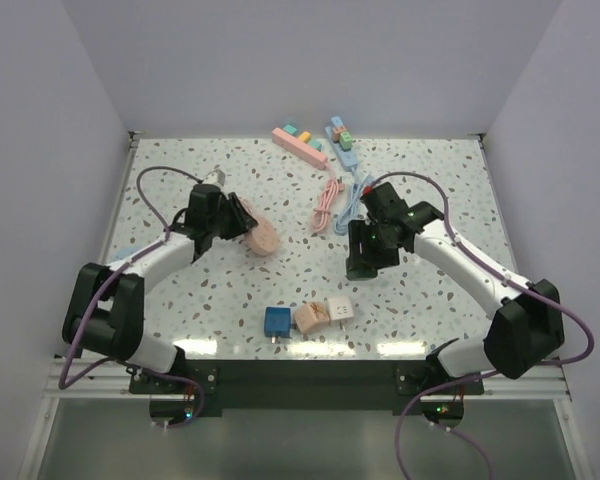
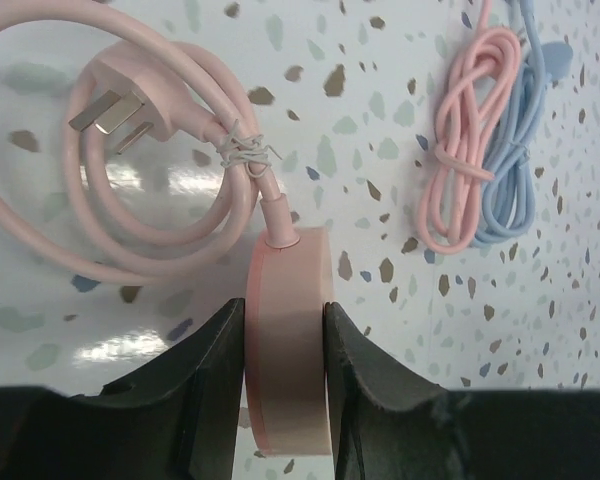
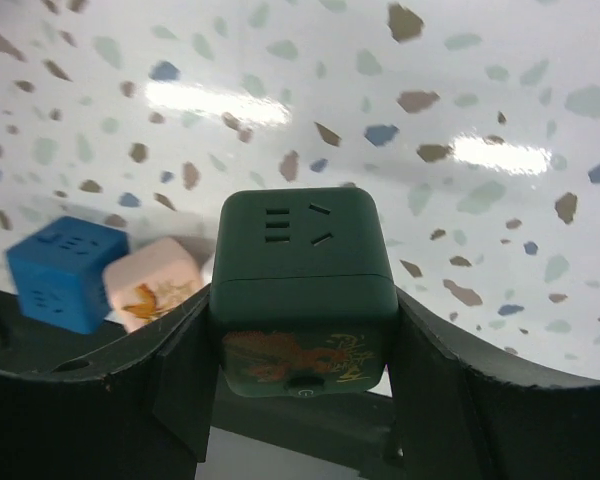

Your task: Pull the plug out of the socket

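- Top view: the left tool (image 1: 246, 225) and right tool (image 1: 363, 262) are well apart over the speckled surface (image 1: 180, 180); three small cubes (image 1: 308, 318) sit near its front edge.
- Left wrist: the left tool pinches the pink round socket (image 2: 287, 330) by its flat faces; the plug (image 2: 120, 95) on its cord lies loose beyond.
- Right wrist: the right tool clamps the dark green cube adapter (image 3: 302, 280) by two sides.

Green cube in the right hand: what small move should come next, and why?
Probably lower the green cube socket to the table beside the white cube: it is already apart from the pink round socket gripped by the left hand.
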`<act>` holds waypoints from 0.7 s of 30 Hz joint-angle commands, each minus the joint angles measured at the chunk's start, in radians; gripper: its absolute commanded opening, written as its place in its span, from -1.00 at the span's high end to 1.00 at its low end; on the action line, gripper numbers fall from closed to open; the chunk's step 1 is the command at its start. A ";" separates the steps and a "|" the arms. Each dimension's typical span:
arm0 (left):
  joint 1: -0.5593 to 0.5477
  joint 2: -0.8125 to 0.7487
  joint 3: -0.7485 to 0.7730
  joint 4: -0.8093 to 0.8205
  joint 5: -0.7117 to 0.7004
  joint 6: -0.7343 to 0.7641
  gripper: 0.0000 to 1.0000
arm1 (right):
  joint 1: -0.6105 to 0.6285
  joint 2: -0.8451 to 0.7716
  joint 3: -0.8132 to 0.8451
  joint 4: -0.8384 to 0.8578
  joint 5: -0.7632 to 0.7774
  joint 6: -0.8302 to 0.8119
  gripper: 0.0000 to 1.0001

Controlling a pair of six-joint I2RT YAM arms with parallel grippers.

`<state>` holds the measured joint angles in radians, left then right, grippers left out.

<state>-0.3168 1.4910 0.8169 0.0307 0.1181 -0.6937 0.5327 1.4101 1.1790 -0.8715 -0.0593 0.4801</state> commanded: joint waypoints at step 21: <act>0.688 -0.118 -0.064 -0.152 -0.070 0.128 1.00 | 0.010 0.069 -0.262 0.022 -0.247 -0.106 0.98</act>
<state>0.3672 1.3720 0.7513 -0.1070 0.0742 -0.5884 0.5343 1.4612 0.9195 -0.8555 -0.2276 0.4114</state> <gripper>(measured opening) 0.385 0.623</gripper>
